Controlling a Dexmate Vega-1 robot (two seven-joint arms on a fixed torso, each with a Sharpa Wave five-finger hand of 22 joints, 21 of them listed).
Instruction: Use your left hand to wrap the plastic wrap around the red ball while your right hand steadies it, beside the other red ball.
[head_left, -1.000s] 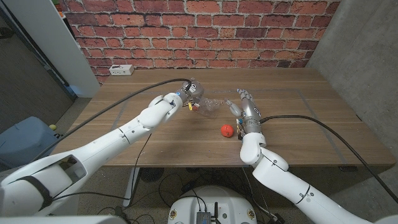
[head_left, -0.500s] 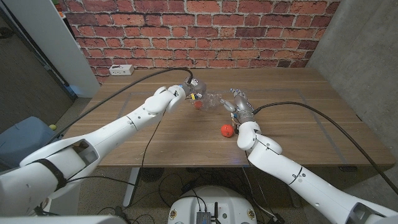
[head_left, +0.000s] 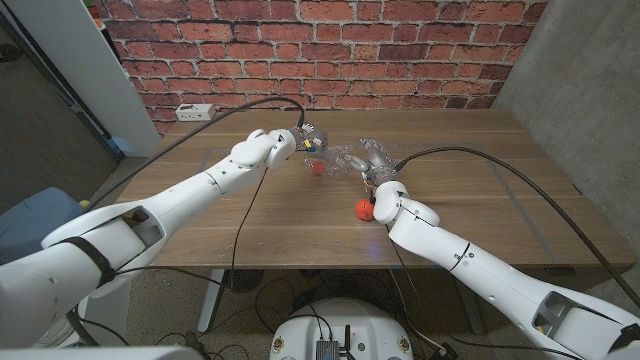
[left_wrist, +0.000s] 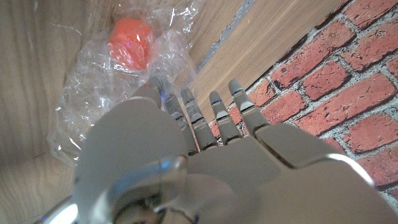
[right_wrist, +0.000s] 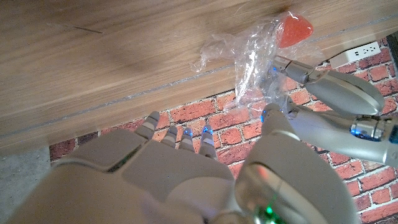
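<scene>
Two small red balls on the wooden desk (head_left: 250, 225): one red ball (head_left: 318, 168) lies in crinkled clear plastic wrap (head_left: 345, 160) pinched by left hand (head_left: 305, 141) fingers; other ball (head_left: 365, 209) bare; right hand (head_left: 375, 162) grip unclear.

Two red balls (head_left: 318, 168) (head_left: 366, 209), one plastic wrap (head_left: 345, 158)

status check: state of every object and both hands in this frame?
plastic wrap: crumpled, pinched in the left hand, partly over one ball.
red ball: in the wrap, partly covered, not fully wrapped.
other red ball: bare, on the table beside the right arm.
left hand: pinching the wrap's edge.
right hand: at the wrap's other side; grip unclear.
power strip: lying at the table's far corner.
</scene>
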